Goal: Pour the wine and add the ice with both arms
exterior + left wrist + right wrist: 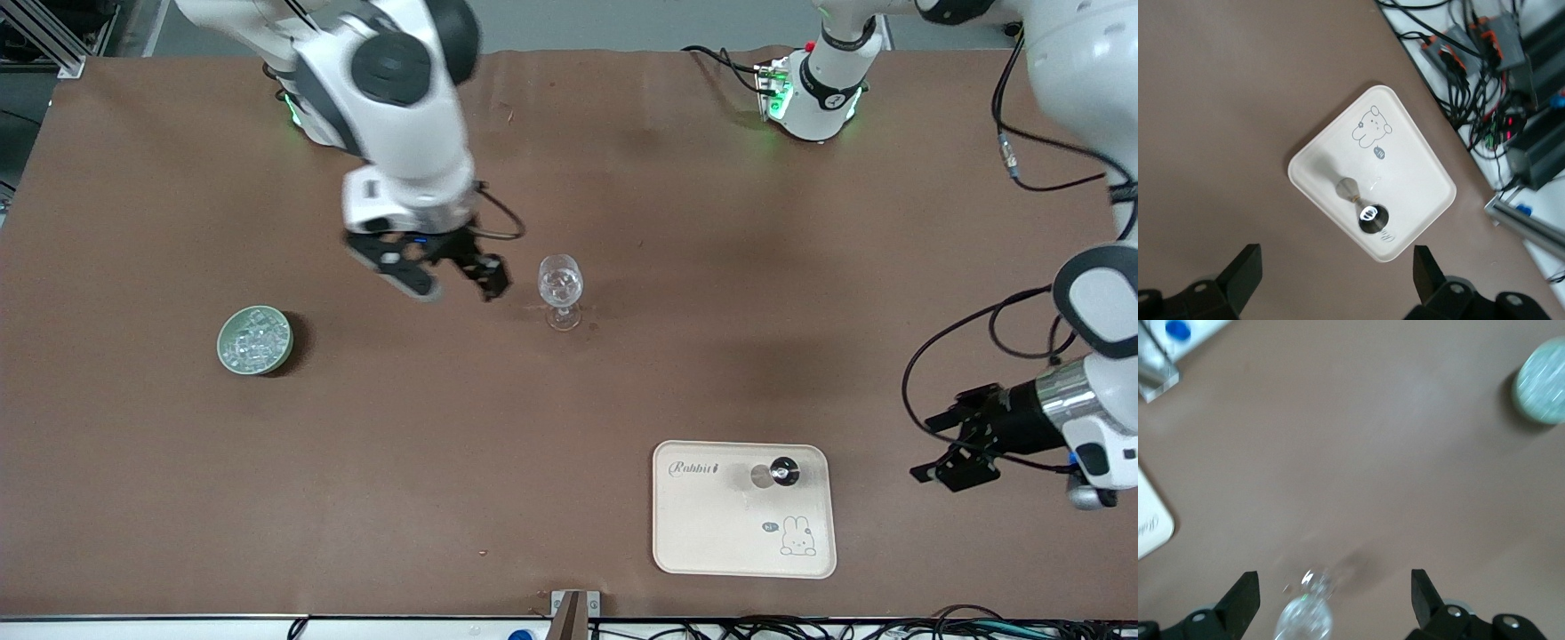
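A clear stemmed glass stands mid-table with glinting clear bits in its bowl. My right gripper hangs open beside it, toward the right arm's end, and nothing is between its fingers. In the right wrist view the glass shows blurred between the open fingers of the right gripper. A green bowl holds ice. My left gripper is open and empty over the table beside the cream tray; its wrist view shows the tray ahead of the open fingers. No wine is in view.
On the tray stands a small dark round-topped object, also seen as the shiny object in the left wrist view. A metal bracket sits at the table edge nearest the front camera, with cables along it.
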### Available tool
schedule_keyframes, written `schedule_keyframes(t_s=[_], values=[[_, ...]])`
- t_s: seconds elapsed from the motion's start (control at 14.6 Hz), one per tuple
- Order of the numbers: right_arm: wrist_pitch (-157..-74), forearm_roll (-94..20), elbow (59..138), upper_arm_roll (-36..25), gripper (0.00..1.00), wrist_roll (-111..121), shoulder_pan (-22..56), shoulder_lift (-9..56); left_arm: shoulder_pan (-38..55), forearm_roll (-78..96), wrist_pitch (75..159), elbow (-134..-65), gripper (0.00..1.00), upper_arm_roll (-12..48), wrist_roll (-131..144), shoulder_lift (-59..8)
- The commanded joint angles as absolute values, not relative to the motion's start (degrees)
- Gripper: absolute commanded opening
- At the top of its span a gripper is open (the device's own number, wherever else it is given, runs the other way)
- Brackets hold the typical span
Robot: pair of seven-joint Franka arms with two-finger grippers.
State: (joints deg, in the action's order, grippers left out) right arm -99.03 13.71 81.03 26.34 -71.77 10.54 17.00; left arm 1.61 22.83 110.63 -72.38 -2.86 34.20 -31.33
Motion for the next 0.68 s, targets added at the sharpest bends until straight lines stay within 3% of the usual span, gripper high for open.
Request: schedule_keyframes(t_s=[0.0,0.27,0.62], values=[[-96.2,13.7,83.2,22.1,1.00,-58.2,5.2,10.9,1.5,16.5,105.1,-76.0,1.00,-0.7,25.5,-24.2],[-96.2,9.1,83.1,8.7,1.00,-36.6,3.5,7.8,1.9,15.0,100.4,-80.1,1.00,-0.7,11.7,-15.2],[-93.7,4.0,83.6,1.1,1.00,-19.6,-1.0,6.5,2.0,9.3,100.4,-90.1,0.99,1.9,1.7,-3.2]])
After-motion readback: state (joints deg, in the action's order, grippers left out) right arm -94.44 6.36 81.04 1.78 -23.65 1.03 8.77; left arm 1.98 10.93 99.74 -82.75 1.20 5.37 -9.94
